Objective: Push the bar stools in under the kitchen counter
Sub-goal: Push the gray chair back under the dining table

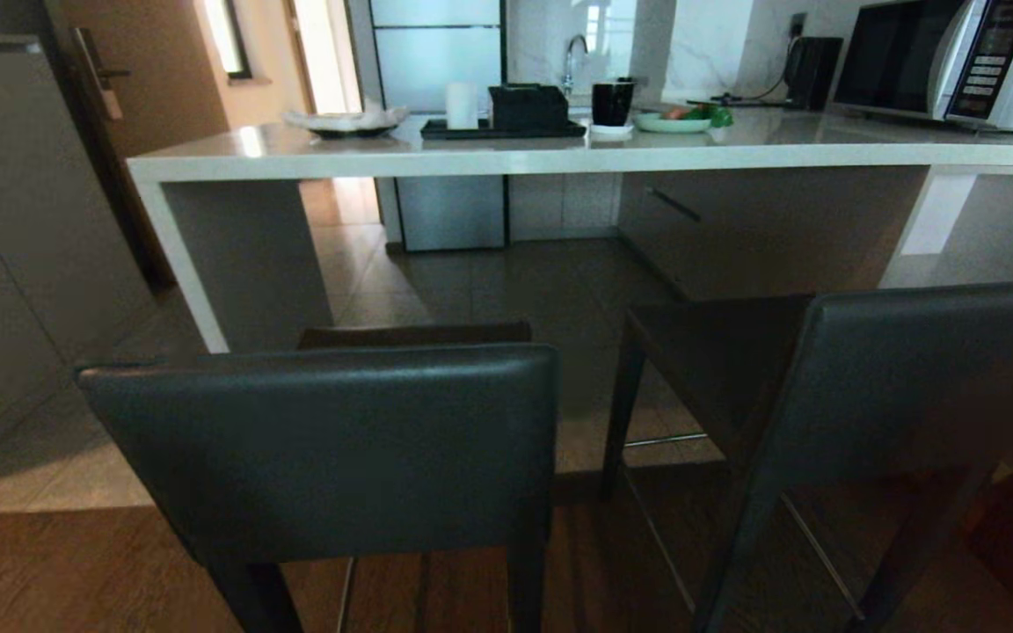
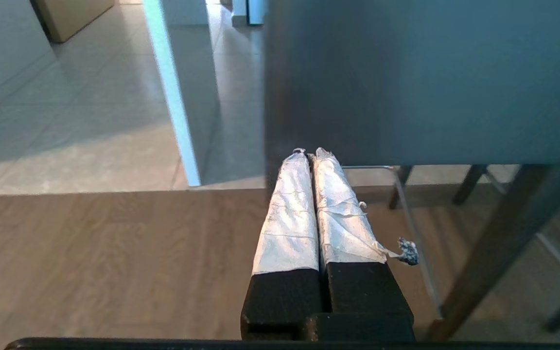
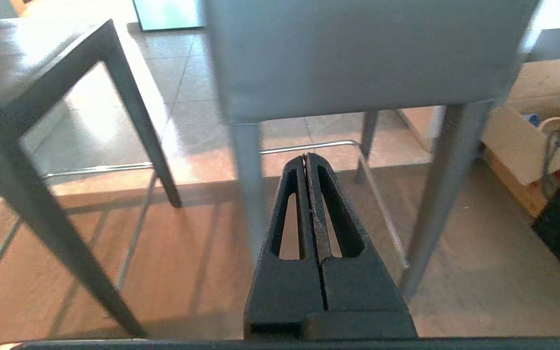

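**Two stools stand out from the counter, both grippers closed and empty**

Head view: the kitchen counter (image 1: 559, 158) runs across the upper part of the scene, its pale top carrying a microwave (image 1: 955, 57), a black tray (image 1: 503, 129) with a dark box, a white roll, a black cup (image 1: 612, 103) and two plates. Two bar stools stand in front of it on the near side. The left stool (image 1: 322, 448) shows its dark backrest square to the camera, its seat edge just visible behind. The right stool (image 1: 867, 387) is turned at an angle, its seat pointing toward the counter's open underside. Neither seat is under the slab. Neither arm shows here.

Left wrist view: the left gripper (image 2: 309, 151) has its white-wrapped fingers (image 2: 287, 209) pressed together, holding nothing. The tips sit close below the lower corner of a stool's backrest; whether they touch it cannot be told. Wooden floor lies beneath, tile beyond.

Right wrist view: the right gripper (image 3: 305, 156) has its black fingers together, empty. It points at a stool's backrest and rear legs just ahead; the other stool stands to one side. A cardboard box (image 3: 528, 131) sits on the floor nearby.
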Tool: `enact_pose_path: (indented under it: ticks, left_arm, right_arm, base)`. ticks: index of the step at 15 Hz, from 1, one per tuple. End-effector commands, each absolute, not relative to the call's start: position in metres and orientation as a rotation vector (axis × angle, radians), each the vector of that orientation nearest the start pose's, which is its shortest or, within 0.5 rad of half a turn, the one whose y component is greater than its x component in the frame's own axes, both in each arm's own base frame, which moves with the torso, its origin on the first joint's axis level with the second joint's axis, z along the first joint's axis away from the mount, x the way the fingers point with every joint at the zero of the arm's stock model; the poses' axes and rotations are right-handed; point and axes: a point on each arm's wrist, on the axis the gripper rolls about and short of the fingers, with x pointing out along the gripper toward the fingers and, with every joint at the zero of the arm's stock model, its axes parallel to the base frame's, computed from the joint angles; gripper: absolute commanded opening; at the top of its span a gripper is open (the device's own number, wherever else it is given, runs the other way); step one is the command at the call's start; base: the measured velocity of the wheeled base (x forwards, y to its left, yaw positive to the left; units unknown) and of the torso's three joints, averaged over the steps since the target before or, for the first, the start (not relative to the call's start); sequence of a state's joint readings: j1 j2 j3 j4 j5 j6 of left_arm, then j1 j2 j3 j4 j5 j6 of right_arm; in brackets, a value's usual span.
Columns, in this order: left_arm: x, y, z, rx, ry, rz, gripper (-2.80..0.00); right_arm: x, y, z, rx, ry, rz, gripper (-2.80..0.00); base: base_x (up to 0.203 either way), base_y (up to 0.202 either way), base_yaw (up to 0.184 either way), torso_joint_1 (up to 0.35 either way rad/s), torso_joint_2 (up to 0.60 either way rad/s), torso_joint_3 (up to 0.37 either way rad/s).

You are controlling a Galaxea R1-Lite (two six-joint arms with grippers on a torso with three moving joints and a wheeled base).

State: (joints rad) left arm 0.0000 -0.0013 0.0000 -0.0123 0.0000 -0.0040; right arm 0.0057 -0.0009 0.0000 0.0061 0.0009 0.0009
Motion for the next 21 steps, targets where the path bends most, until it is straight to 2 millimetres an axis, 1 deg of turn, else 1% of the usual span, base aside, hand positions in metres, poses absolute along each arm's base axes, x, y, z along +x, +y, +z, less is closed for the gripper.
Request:
enact_pose_path:
  ticks: [1, 21]
  left_arm:
    - [-0.0227, 0.0000, 0.0763, -0.005, -0.011, 0.000, -2.80]
    - [-0.0227, 0.0000, 0.0763, -0.005, -0.011, 0.000, -2.80]
  right_arm:
    - [-0.0227, -0.0001, 0.0744, 0.001, 0.008, 0.008, -2.80]
    - [-0.0227, -0.0001, 0.0744, 0.002, 0.008, 0.008, -2.80]
  base:
    - [0.000, -0.194, 0.003, 0.002, 0.01, -0.002]
    - [0.000, -0.193, 0.002, 0.002, 0.00, 0.002]
